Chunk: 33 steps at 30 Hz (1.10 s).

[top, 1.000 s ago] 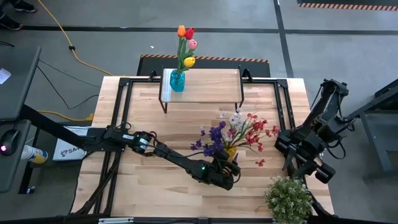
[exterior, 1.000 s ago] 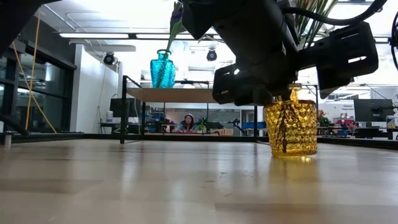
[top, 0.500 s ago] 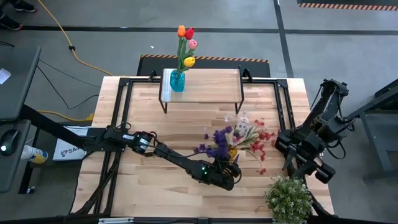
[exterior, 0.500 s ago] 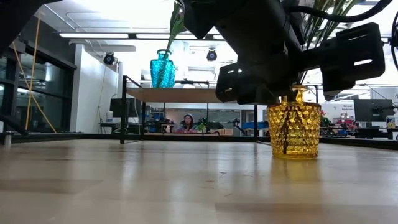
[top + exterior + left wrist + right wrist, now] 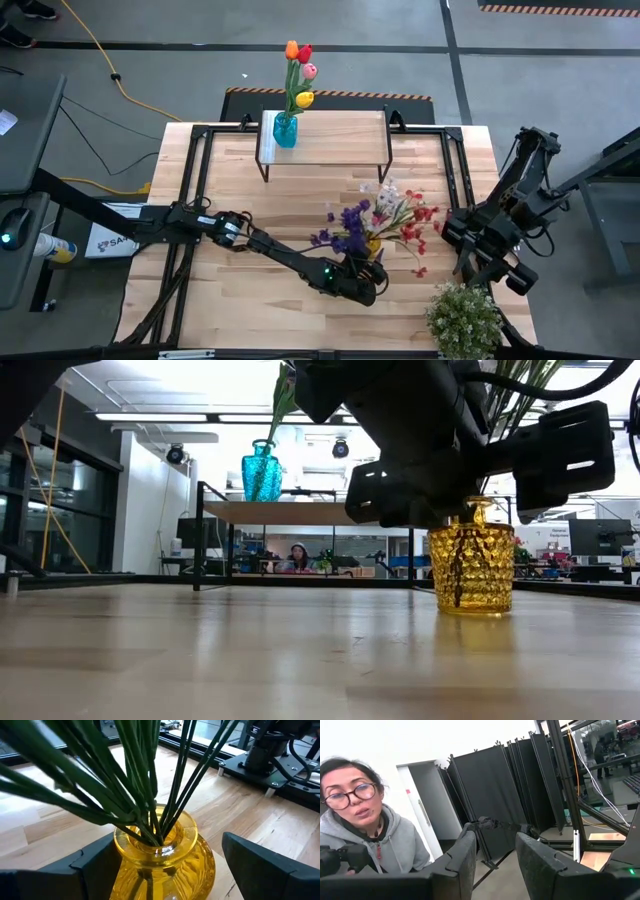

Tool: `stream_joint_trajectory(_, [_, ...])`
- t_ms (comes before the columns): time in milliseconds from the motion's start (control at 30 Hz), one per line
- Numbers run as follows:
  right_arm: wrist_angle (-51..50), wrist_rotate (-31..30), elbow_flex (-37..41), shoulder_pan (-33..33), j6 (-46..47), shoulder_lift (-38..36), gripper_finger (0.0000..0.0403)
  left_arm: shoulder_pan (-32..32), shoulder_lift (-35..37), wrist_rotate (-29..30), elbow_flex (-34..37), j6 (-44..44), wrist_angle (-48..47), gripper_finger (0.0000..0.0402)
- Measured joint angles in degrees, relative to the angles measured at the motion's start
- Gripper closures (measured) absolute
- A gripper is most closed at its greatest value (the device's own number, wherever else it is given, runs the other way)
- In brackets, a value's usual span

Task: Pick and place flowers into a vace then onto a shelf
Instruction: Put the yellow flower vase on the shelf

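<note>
Against the frame a second back, I see the yellow vase [image 5: 470, 567] a little further right in the low view and its bouquet leaning differently from above; half a second ago the sprays sat slightly lower and further right than now. The blue vase [image 5: 285, 131] and the right arm look unchanged.

My left gripper [image 5: 366, 272] has its two dark fingers [image 5: 55, 875] spread wide on either side of the yellow vase, one on each flank of the glass body. They look close against it, but I cannot tell whether they actually press it. In the low view the vase base sits on the table [image 5: 250, 650].

The yellow vase is amber glass with a knobbly, diamond-studded wall and a smooth rounded lip. Long thin green stems fan out of its neck, carrying the purple, red and white sprays [image 5: 380, 218] near the middle of the table.

The tulips [image 5: 299, 72], orange, red, pink and yellow, stand in the blue vase on the left end of the shelf [image 5: 340, 140], a pale plank top on thin black legs.

The right gripper [image 5: 492, 268] waits at the table's right edge, beside the bushy potted plant [image 5: 463, 318], fingers partly apart and holding nothing. A person in a grey hoodie [image 5: 395, 847] shows beyond it
</note>
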<state>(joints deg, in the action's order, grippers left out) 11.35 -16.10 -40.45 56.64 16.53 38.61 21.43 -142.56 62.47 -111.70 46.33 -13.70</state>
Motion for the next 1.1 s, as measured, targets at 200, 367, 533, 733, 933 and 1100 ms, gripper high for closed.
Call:
stream_joint_trajectory(200, [0.00, 0.13, 0.00, 0.00, -0.02, 0.00, 0.0272, 0.16, 0.00, -1.04, -0.04, 0.42, -0.13, 0.0033])
stream_joint_trajectory(367, [0.00, 0.13, 0.00, 0.00, -0.02, 0.00, 0.0272, 0.75, 0.00, -0.20, -0.03, 0.42, -0.20, 0.0033])
stream_joint_trajectory(533, [0.00, 0.17, 0.00, 0.00, -0.02, 0.00, 0.0272, 1.13, 0.00, -0.25, -0.02, 0.50, -0.31, 0.0033])
stream_joint_trajectory(733, [0.00, 0.21, 0.00, 0.00, -0.02, 0.00, 0.0272, 1.18, 0.00, -0.49, -0.04, 0.35, -1.21, 0.0033])
stream_joint_trajectory(933, [0.00, 0.52, 0.00, 0.00, -0.02, 0.00, 0.0272, 1.20, 0.00, -0.64, -0.04, -2.40, -1.93, 0.0033])
stream_joint_trajectory(1100, [0.00, 0.50, 0.00, 0.00, -0.02, 0.00, 0.0272, 1.14, 0.00, 0.38, -0.02, -2.71, -3.47, 0.0033])
